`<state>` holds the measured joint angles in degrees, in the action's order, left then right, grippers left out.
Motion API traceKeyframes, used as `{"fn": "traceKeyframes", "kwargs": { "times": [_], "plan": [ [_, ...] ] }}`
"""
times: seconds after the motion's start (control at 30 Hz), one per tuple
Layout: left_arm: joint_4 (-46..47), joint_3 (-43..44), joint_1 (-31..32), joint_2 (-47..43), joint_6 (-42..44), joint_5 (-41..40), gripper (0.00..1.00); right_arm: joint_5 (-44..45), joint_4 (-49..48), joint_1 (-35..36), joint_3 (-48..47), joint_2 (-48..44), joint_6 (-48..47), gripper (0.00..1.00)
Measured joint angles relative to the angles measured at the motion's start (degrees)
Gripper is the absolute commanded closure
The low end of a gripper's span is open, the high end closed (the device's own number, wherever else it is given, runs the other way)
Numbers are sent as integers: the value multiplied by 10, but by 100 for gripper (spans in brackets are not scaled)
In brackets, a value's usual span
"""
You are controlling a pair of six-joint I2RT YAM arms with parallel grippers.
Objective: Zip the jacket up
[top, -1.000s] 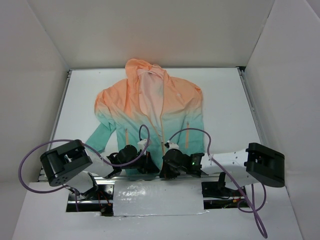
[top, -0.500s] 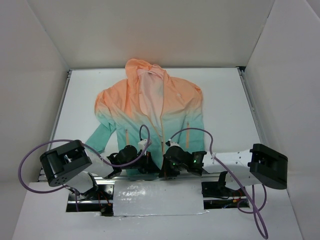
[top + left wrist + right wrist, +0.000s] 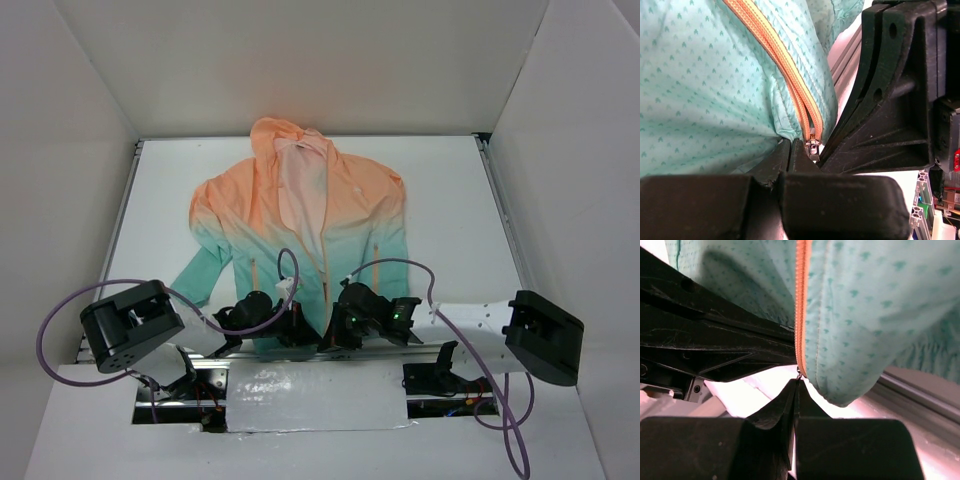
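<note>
The jacket (image 3: 350,205) lies flat on the white table (image 3: 450,190), hood at the far side and teal hem at the near edge just above the arm bases. That is why both arms fold low and meet at the foot of the orange front zipper (image 3: 782,60). The left gripper (image 3: 791,150) has its fingers pressed together with no gap, pinching hem fabric just beside the metal slider (image 3: 813,145), seemingly to anchor the hem against a pull. The right gripper (image 3: 796,387) is likewise fully closed, nipping what looks like the small metal pin at the zipper's bottom end, though the contact is too small to be sure. The front gapes in a V showing pale lining, so zipping has barely begun. The only containers are the pockets; their orange pocket zips (image 3: 376,255) show, but their contents do not.
</note>
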<state>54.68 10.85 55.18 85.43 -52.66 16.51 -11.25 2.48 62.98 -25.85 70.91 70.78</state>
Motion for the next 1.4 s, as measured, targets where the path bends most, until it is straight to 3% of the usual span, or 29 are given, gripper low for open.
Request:
{"fn": "traceKeyframes", "kwargs": {
  "times": [0.73, 1.03, 1.4],
  "plan": [
    [45, -10, 4, 5, 0, -6, 100, 38, 59, 0, 20, -86, 271, 100],
    [45, -24, 10, 3, 3, -24, 100, 28, 22, 0, 69, -78, 372, 100],
    [45, -26, 26, 0, 16, -36, 100, 68, -24, -35, 122, -129, 423, 100]
  ]
}}
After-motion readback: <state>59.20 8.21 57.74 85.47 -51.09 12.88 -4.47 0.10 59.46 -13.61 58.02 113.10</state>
